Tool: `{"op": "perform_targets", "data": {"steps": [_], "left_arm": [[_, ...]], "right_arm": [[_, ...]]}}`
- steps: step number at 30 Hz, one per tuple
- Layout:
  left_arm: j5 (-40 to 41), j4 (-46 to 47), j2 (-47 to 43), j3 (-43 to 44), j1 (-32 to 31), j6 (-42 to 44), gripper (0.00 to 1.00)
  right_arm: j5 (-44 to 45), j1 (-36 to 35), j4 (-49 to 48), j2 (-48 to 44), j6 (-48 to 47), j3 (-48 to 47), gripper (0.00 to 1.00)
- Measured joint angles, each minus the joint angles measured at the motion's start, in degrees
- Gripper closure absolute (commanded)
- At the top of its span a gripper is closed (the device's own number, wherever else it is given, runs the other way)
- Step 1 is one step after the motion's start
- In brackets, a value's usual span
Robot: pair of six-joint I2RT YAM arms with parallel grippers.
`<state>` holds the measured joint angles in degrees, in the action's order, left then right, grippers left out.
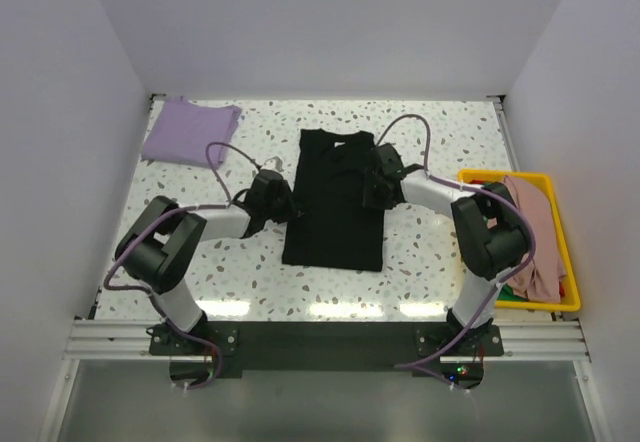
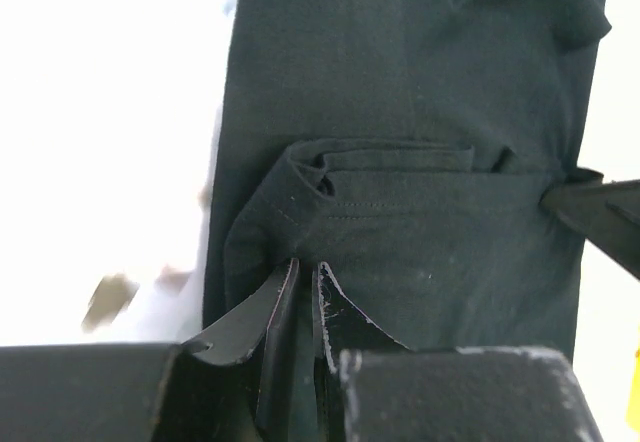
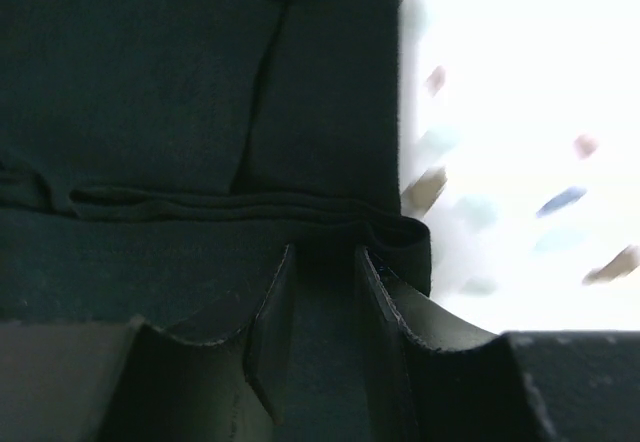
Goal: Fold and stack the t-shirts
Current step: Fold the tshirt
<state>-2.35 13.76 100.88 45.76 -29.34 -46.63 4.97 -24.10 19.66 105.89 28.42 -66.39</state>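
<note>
The black shirt (image 1: 335,217) lies at table centre as a long strip. It is light, limp cloth that will likely sag unless pinched through all layers. The left gripper (image 2: 305,277) clamps a folded side edge and the right gripper is part open over the cloth.

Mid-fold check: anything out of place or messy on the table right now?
The pink t-shirt lies inside the yellow bin at the right. The lavender t-shirt lies skewed at the far-left corner. The black t-shirt lies straight.
</note>
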Motion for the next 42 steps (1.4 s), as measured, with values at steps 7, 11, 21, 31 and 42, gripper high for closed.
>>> {"op": "perform_targets", "data": {"steps": [7, 11, 21, 31, 42], "left_arm": [[2.36, -0.13, -11.37, -12.0, -1.22, -1.14, 0.84], [2.82, -3.72, -16.06, -14.32, -1.62, -0.92, 0.82], [3.08, -15.5, -32.96, -15.54, -1.97, 2.93, 0.78], [-0.46, -19.8, -43.36, -28.06, -10.03, -0.81, 0.83], [-0.04, -17.92, -46.1, -32.61, -13.97, -10.27, 0.78]], "right_arm": [[1.77, -8.63, 0.35, -5.55, 2.45, 6.69, 0.66], [2.1, -9.51, 2.93, -5.99, 2.64, 6.23, 0.65], [2.99, -13.46, 9.9, -25.81, 5.31, 12.24, 0.64], [0.66, -30.36, 8.74, -28.68, 16.68, 28.02, 0.65], [3.43, -31.08, 11.63, -36.46, 23.17, 31.71, 0.59]]}}
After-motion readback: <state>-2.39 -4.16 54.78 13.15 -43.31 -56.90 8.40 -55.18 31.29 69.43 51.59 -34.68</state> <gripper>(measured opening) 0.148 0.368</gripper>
